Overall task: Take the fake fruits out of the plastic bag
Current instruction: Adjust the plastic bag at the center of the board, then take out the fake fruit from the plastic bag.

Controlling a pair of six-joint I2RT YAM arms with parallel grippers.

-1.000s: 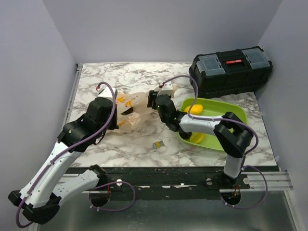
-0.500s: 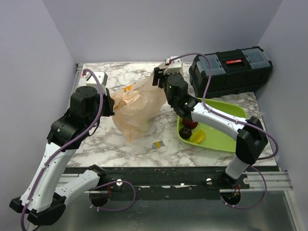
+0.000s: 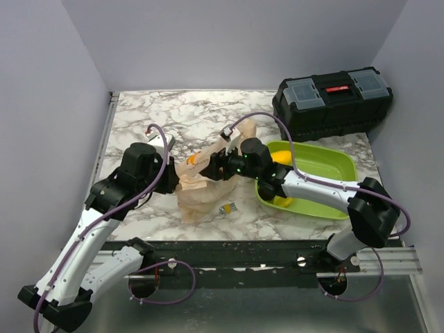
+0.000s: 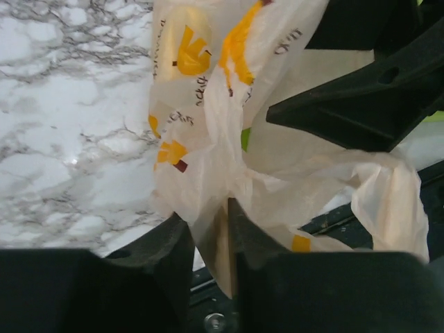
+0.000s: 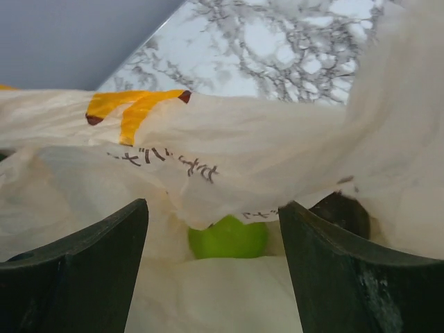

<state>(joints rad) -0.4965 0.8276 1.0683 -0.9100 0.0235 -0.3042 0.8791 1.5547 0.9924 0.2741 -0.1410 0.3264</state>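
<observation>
The peach-orange plastic bag (image 3: 198, 193) hangs from my left gripper above the marble table, and it fills the middle of the left wrist view (image 4: 208, 104). My left gripper (image 3: 175, 179) is shut on a fold of the bag (image 4: 211, 223) at its left side. My right gripper (image 3: 212, 165) is open at the bag's mouth. In the right wrist view, the round green apple (image 5: 229, 238) sits inside the bag (image 5: 243, 146), between and just beyond my open right gripper (image 5: 214, 208), untouched. Two yellow fruits (image 3: 281, 156) (image 3: 282, 202) lie in the tray. A dark fruit shows beside the green apple.
The lime-green tray (image 3: 326, 173) stands right of the bag, under my right arm. A black toolbox (image 3: 333, 100) sits at the back right. A small yellow-and-grey clip (image 3: 227, 208) lies on the table near the front, just right of the bag.
Half a second ago both arms held the bag raised and stretched. Now the bag hangs from the left gripper, and the right gripper has moved left and toward the front to its mouth.
</observation>
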